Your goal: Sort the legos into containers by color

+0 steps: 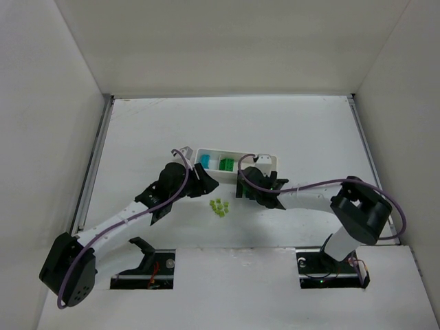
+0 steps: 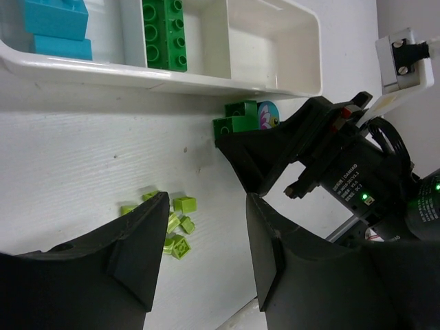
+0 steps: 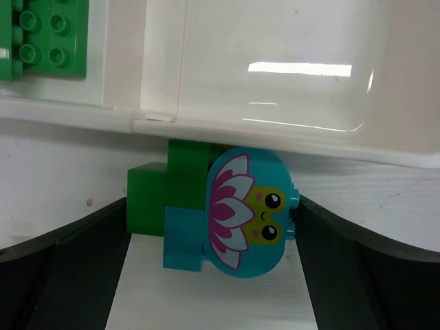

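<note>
The white tray point(image 1: 269, 159) has three containers: cyan legos point(image 2: 55, 24) in the left one, dark green legos point(image 2: 165, 31) in the middle, the right one point(image 2: 271, 41) bare. Against the tray's near wall point(image 3: 275, 130), outside it, lie a dark green brick point(image 3: 165, 196) and a cyan brick point(image 3: 251, 213) printed with a flower. My right gripper point(image 3: 214, 201) is open, with a finger on either side of this pair. Several pale yellow-green legos point(image 2: 175, 220) lie loose on the table. My left gripper point(image 2: 206, 234) hovers open and empty near them.
The two grippers are close together in front of the tray, the right one's fingers point(image 2: 275, 148) showing in the left wrist view. White walls enclose the table on three sides.
</note>
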Robot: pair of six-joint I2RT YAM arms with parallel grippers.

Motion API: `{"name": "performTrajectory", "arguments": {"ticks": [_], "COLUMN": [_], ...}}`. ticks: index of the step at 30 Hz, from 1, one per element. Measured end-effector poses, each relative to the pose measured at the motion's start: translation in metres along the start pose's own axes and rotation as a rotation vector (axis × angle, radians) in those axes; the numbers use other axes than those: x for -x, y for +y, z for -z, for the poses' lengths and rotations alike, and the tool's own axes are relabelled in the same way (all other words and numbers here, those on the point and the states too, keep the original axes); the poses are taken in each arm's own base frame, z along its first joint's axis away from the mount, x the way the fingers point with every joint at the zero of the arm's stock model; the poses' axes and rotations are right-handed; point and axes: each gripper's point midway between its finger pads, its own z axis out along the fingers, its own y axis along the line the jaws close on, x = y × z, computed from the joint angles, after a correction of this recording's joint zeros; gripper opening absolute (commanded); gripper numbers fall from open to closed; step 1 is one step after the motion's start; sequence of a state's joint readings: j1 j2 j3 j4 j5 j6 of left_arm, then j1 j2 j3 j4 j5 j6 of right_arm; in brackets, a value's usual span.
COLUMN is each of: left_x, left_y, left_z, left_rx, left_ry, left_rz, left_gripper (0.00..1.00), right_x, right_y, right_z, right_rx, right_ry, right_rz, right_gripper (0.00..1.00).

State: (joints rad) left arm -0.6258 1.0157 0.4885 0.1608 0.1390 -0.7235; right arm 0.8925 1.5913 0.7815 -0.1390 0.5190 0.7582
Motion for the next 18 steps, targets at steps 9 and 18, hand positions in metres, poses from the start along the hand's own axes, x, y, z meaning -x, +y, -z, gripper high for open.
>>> {"name": "performTrajectory", "arguments": {"ticks": [9, 18], "left_x": [-0.003, -0.004], "left_y": [0.0, -0.002], "left_z": [0.0, 0.004], "left_rx": [-0.004, -0.029], "left_ry": [0.01, 0.024], "left_rz": [0.001, 0.059], "left_gripper": [0.47, 0.57], "right_x": [0.008, 0.021], "right_y": [-0.002, 0.018], "right_z": [-0.009, 0.039], "right_rx": [-0.056, 0.105], "right_ry": [-0.047, -0.079], "right_rz": [0.006, -0.011], "right_gripper": [0.78, 0.78]}}
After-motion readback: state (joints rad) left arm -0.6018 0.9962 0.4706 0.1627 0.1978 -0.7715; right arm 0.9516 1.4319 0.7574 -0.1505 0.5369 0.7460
